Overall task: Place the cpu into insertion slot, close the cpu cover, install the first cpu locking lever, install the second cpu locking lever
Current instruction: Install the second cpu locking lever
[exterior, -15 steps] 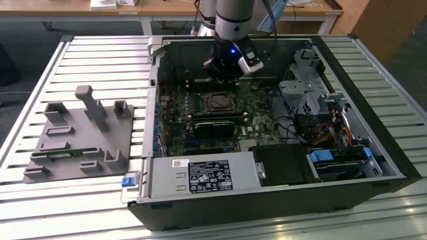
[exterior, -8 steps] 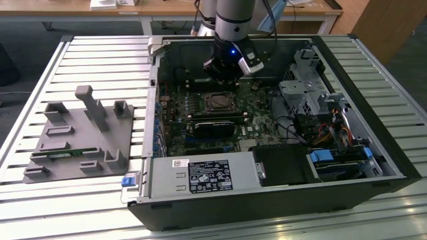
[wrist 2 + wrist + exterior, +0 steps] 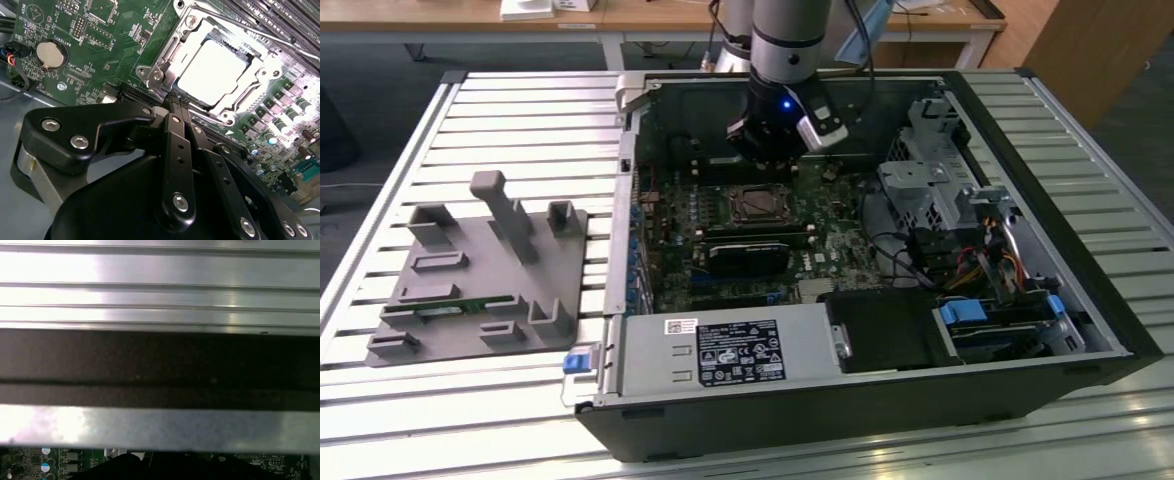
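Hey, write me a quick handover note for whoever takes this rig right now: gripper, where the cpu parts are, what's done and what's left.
Gripper: fingers closed together, holding nothing, tips just beside the insertion slot in the second wrist view.
The cpu sits in the slot, pale face up.
The cpu cover lies closed around it, the chip showing through its window.
In the exterior view the arm hangs over the open computer case, above the slot.
Done: cpu placed, cover down.
Left: I cannot tell whether either locking lever is latched; check both.

Grey arm (image 3: 787,25) with black wrist – blue light, black linked fingers (image 3: 177,150) with silver screws
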You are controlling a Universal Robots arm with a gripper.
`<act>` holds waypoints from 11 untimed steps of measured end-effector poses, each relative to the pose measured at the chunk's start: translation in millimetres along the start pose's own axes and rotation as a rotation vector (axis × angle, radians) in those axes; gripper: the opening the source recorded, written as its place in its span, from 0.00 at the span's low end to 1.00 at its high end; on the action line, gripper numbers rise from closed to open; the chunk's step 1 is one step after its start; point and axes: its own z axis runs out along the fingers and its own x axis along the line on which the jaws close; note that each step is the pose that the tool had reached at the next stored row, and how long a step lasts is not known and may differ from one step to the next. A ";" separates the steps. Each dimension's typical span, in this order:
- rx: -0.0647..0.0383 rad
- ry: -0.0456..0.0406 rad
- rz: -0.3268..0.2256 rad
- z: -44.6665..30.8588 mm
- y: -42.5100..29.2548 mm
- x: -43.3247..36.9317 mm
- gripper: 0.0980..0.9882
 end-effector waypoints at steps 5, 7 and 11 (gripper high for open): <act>0.000 -0.0001 0.000 -0.1 -2.8 0.0 0.02; 0.000 -0.0001 0.000 -0.1 -4.0 0.0 0.02; 0.000 0.0000 0.000 -0.3 -7.0 0.0 0.02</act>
